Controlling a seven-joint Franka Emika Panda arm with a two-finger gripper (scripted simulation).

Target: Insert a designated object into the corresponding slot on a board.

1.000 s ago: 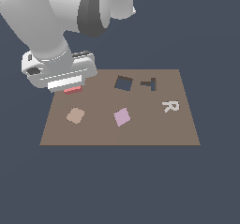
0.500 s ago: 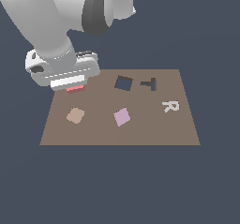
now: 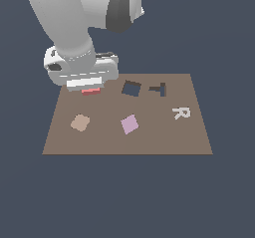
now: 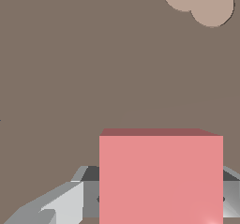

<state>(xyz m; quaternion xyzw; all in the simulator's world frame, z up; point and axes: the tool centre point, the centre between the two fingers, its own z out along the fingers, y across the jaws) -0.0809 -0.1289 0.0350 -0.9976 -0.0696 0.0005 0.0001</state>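
Salmon-red square block (image 4: 161,176) sits flat-faced between grey fingers (image 4: 56,204).

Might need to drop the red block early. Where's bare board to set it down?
The widest bare patch on the board is the exterior view's right end, around and below the white R. Another bare strip runs along the near edge, under the tan piece and lilac square. The far edge is crowded: hand, square hole, T cutout.
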